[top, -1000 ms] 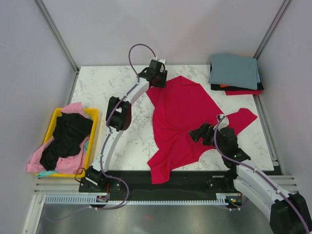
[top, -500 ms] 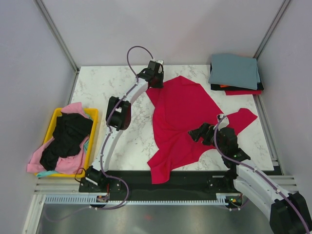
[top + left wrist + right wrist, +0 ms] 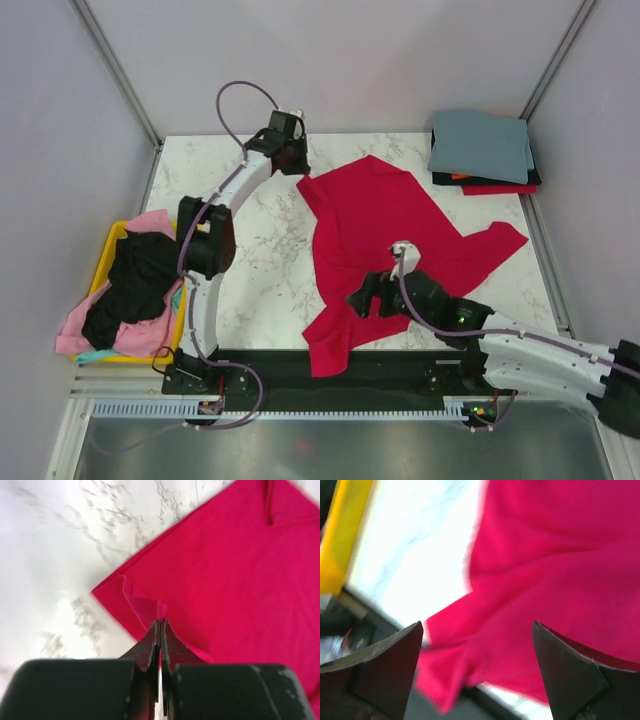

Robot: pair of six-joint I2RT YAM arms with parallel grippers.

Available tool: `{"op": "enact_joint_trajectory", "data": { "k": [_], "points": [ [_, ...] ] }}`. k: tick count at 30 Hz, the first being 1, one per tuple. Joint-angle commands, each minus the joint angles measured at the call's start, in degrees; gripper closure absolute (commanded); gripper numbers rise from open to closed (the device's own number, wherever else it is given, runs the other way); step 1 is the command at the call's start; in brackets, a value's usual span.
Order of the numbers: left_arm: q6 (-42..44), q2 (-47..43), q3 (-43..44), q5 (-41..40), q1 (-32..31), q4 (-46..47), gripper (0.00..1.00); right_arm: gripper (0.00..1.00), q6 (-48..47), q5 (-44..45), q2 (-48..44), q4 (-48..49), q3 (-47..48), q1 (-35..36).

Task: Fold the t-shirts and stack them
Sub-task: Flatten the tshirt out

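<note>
- A white, marble-patterned worktop (image 3: 250, 290) is enclosed on three sides by plain pale walls (image 3: 350, 60), and metal posts (image 3: 115, 70) are set at the two far corners.
- A black strip (image 3: 270, 365) is laid along the near edge, where the arm bases are bolted.
- The crimson t-shirt (image 3: 380, 230) is spread out, creased, over the middle of the worktop, and its near corner is draped onto the black strip.
- The left gripper (image 3: 160, 626) is pressed together near the shirt's far left corner, and a small ridge of cloth is pinched between its tips.
- The right gripper (image 3: 477, 630) is held wide apart above the near part of the shirt, and nothing is gripped in it.
- A grey-blue t-shirt (image 3: 480, 145) is laid folded on top of a stack in the far right corner.
- A yellow bin (image 3: 113, 237) is set just beside the worktop's left edge, and a black t-shirt (image 3: 140, 285) and a pink t-shirt (image 3: 150, 222) are heaped in it and spilled over its rim.
</note>
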Motion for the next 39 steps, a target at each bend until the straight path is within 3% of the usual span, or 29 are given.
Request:
{"op": "enact_joint_trajectory", "data": {
  "k": [1,4,8,12,16,21,33,39],
  "points": [
    [-2.8,-13.9,-8.1,-1.3,3.0,2.9,0.98,0.02,3.9,22.7,4.6,-10.3,10.6,19.6],
    [-3.8,-18.2,-16.7,-1.0,4.2,3.9,0.98,0.02,4.7,26.7,16.7,-12.8,21.8,29.4],
    [-5.5,-22.9,-25.8,-1.2,5.4,6.4,0.98,0.02,4.7,25.4,33.4,-12.5,29.1,32.2],
    [-7.8,-27.2,-35.1,0.3,7.0,9.7,0.98,0.07,5.0,21.8,40.6,-12.3,33.1,33.0],
    [-9.4,-29.7,-40.0,3.3,9.9,11.8,0.98,0.11,7.9,24.8,46.5,-17.7,37.8,37.5],
    [-9.5,-30.8,-41.9,4.6,10.4,13.0,0.98,0.12,11.5,26.4,50.1,-20.8,40.1,42.8],
    [-9.3,-32.1,-42.4,4.8,10.5,12.8,0.98,0.26,18.2,31.1,50.7,-28.8,38.1,43.5],
    [-9.1,-32.6,-42.6,4.7,10.5,12.9,0.98,0.44,20.4,30.0,50.7,-29.9,36.1,43.7]
  ]
}}
